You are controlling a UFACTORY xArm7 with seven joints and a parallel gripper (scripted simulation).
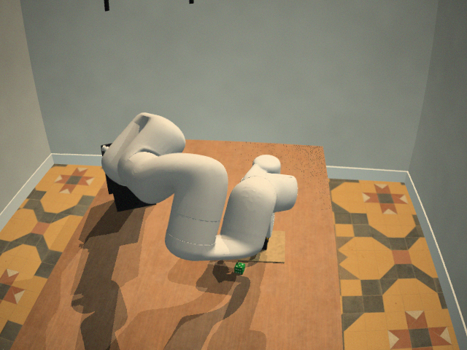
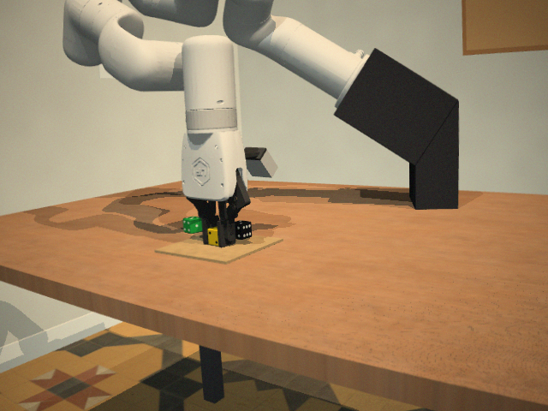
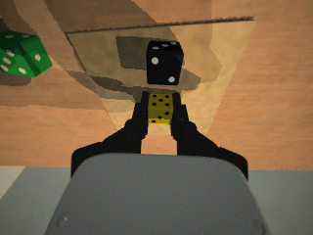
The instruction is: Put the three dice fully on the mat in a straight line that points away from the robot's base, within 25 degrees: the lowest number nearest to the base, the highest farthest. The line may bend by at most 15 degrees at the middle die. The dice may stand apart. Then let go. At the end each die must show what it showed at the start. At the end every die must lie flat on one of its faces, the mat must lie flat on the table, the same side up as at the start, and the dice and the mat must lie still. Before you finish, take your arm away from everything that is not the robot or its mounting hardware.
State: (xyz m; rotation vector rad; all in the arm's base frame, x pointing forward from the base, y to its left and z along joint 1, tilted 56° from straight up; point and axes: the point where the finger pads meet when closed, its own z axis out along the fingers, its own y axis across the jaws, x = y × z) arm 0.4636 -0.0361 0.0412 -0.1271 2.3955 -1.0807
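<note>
On mat (image 1: 276, 246) (image 2: 225, 255) (image 3: 230, 54): 2 dice | off mat: 1 grn die (image 1: 239, 267) (image 2: 192, 224) (image 3: 26, 55)

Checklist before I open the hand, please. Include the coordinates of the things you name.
1. Yellow die (image 2: 213, 235) (image 3: 160, 106) between the fingers of the hand (image 2: 215, 242) (image 3: 159, 102): ok.
2. Black die (image 2: 243, 229) (image 3: 164, 64) on the mat (image 1: 276, 246) (image 2: 225, 256) (image 3: 230, 49): ok.
3. Green die (image 1: 239, 267) (image 2: 192, 224) (image 3: 29, 55) on the mat: not ok, beside it.
4. Black and yellow dice apart: ok, narrow gap.
5. Yellow die's underside touching the mat: cannot tell.
</note>
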